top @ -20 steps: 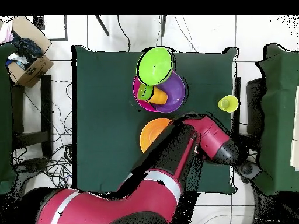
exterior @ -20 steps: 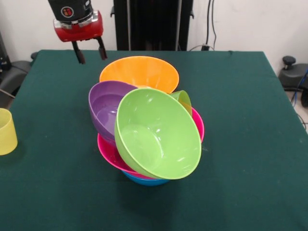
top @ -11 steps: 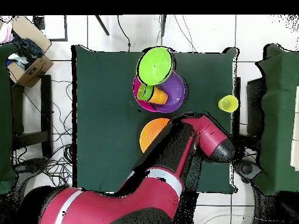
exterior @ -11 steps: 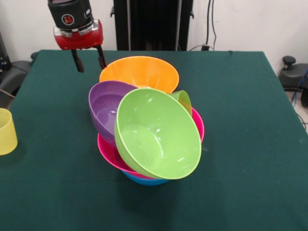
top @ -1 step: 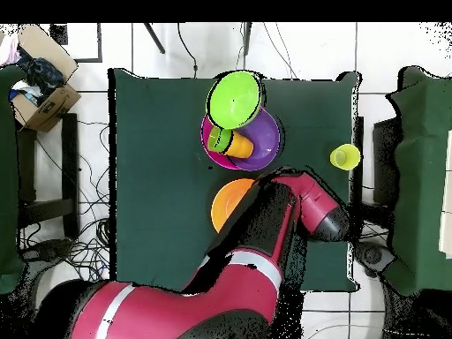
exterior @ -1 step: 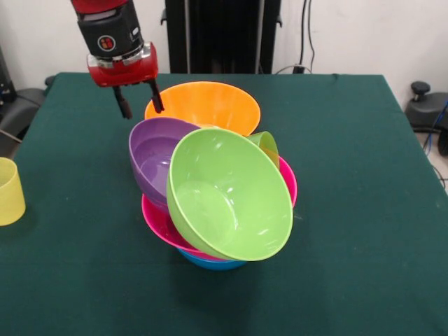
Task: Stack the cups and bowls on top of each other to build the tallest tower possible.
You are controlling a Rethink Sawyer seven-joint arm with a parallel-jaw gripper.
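Observation:
The tower stands mid-table: a small blue bowl [exterior @ -1 step: 210, 262] at the bottom, a pink bowl [exterior @ -1 step: 157, 218] on it, then a tilted purple bowl [exterior @ -1 step: 155, 154] and a lime green bowl [exterior @ -1 step: 227, 196] leaning on its side. A green cup [exterior @ -1 step: 267, 144] peeks out behind the lime bowl. From overhead, an orange cup [top @ -1 step: 241, 145] and the green cup [top @ -1 step: 219, 139] lie inside the pile. The orange bowl [exterior @ -1 step: 203, 105] sits alone behind the tower. My gripper [exterior @ -1 step: 142, 106] hangs open and empty by the orange bowl's left rim. A pale yellow cup [exterior @ -1 step: 9, 190] stands at the left edge.
The green table [exterior @ -1 step: 364, 210] ends close to the yellow cup [top @ -1 step: 344, 157]. My arm [top @ -1 step: 296, 212] covers part of the orange bowl [top @ -1 step: 227, 202] from overhead. A cardboard box [top @ -1 step: 42, 95] sits off the table. A black stand [exterior @ -1 step: 222, 35] rises behind the table.
My gripper has moved slightly right and down, near the orange bowl's left rim. It stays open. The bowls and cups have not moved.

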